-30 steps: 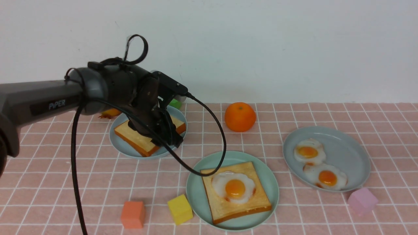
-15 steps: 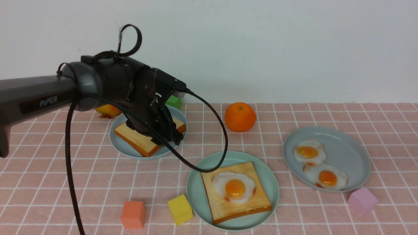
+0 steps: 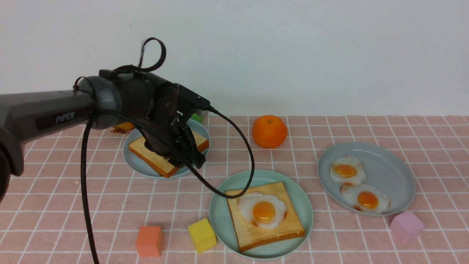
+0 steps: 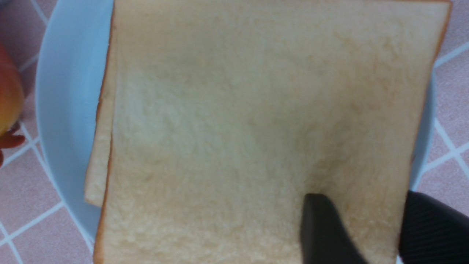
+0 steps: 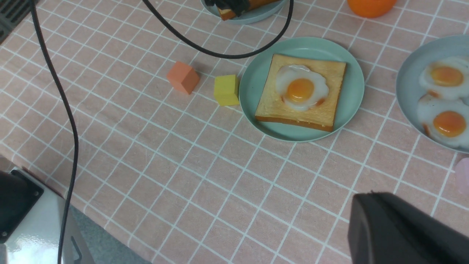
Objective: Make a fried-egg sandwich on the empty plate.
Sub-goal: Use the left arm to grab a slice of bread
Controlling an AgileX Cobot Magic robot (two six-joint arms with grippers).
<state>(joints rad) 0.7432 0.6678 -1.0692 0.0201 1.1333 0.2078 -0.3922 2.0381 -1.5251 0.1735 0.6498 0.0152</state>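
Egg toast waits for its lid

The desk [image 3: 110, 205] spreads the work out, with the green plate [image 3: 229, 234] near the middle, presumably so the sandwich can be built within reach of either arm. The grey plate [image 3: 392, 176] on the right seems to be a store for two spare eggs [image 3: 346, 171]. The blue plate [image 3: 139, 167], far left, carries the bread supply: one toast [image 4: 256, 128] overlaps another slice [image 4: 100, 165], which likely leaves an edge to catch.

On the green plate the base toast [image 3: 253, 236] lies flat, making a steady bed; the egg [image 3: 262, 211] rests on it, yolk up, ready to be covered. Only the top slice seems missing.

The left pincer [image 4: 377, 227] reaches over the blue plate, its jaws about the upper toast's edge, probably to lift it as that lid; whether they grip it I cannot tell. Taking both slices together is a risk. The right pincer [image 5: 388, 227] is narrow, closed up away from the plates, perhaps to leave its partner room
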